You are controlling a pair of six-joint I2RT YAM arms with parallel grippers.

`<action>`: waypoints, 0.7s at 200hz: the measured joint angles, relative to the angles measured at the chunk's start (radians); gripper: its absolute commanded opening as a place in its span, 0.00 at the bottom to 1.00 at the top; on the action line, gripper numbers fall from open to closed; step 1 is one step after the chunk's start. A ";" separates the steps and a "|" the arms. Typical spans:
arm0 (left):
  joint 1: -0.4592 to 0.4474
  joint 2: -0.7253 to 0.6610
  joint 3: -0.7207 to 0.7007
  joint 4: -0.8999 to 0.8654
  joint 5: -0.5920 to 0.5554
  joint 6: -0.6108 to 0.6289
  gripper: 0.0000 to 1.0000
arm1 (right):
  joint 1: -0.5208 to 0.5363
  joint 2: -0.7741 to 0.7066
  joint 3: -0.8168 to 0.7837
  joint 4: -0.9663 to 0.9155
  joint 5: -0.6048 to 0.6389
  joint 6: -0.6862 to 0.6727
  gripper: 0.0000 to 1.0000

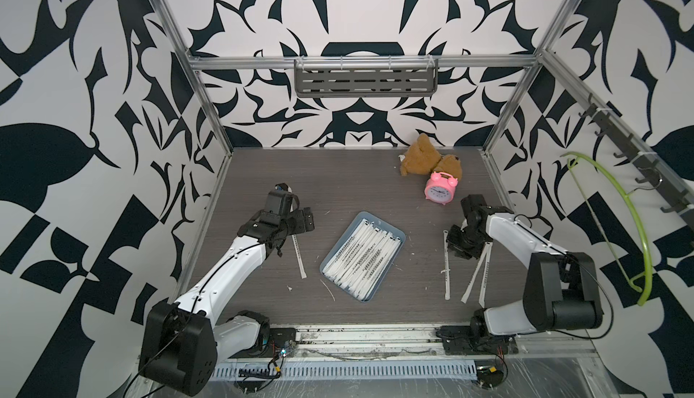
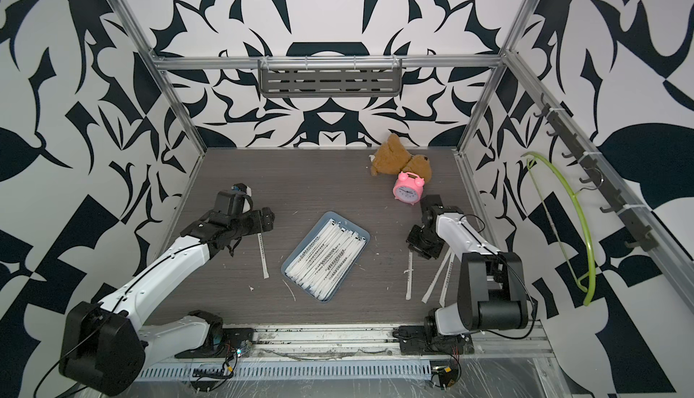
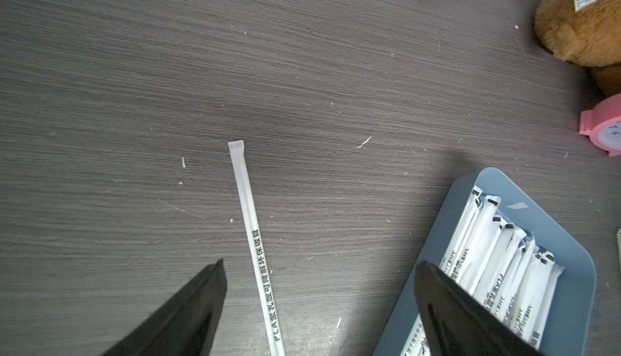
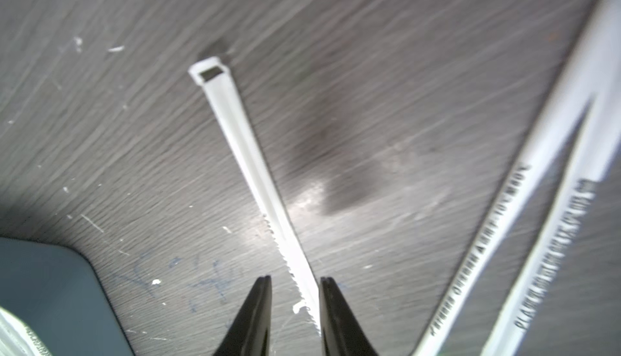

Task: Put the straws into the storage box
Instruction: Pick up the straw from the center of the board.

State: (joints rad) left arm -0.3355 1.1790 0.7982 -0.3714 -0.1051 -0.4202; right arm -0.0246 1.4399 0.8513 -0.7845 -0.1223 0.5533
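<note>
The blue-grey storage box [image 1: 399, 233] [image 2: 332, 215] lies mid-table, holding several white wrapped straws [image 1: 360, 257]. One straw [image 1: 299, 257] [image 3: 250, 223] lies on the table left of the box. My left gripper [image 1: 306, 221] [image 3: 321, 262] hovers over its far end, open wide, nothing between the fingers but table and straw. Right of the box lies another straw [image 1: 447, 276] [image 4: 242, 142]. It runs beneath the parted jaws of my right gripper [image 1: 448, 240] [image 4: 295, 278]. Two more straws [image 1: 477, 276] [image 4: 524, 210] lie crossed beside it.
A brown teddy bear [image 1: 420, 159] and a pink alarm clock [image 1: 440, 189] stand at the back right. A grey slotted shelf [image 1: 366, 77] hangs on the back wall, a green hanger [image 1: 616, 227] on the right wall. A bent white sliver [image 1: 327, 289] and scraps lie near the box.
</note>
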 measured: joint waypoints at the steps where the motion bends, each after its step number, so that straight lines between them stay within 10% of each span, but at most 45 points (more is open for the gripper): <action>1: 0.000 0.000 0.000 0.000 0.000 0.000 0.95 | -0.002 0.000 0.000 -0.001 0.000 -0.001 0.33; 140: 0.000 0.010 0.000 0.000 0.021 -0.007 0.94 | 0.092 0.123 0.023 -0.017 0.023 -0.060 0.31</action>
State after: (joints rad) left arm -0.3359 1.1889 0.7982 -0.3710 -0.0845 -0.4274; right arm 0.0673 1.5631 0.8745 -0.8013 -0.0990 0.4938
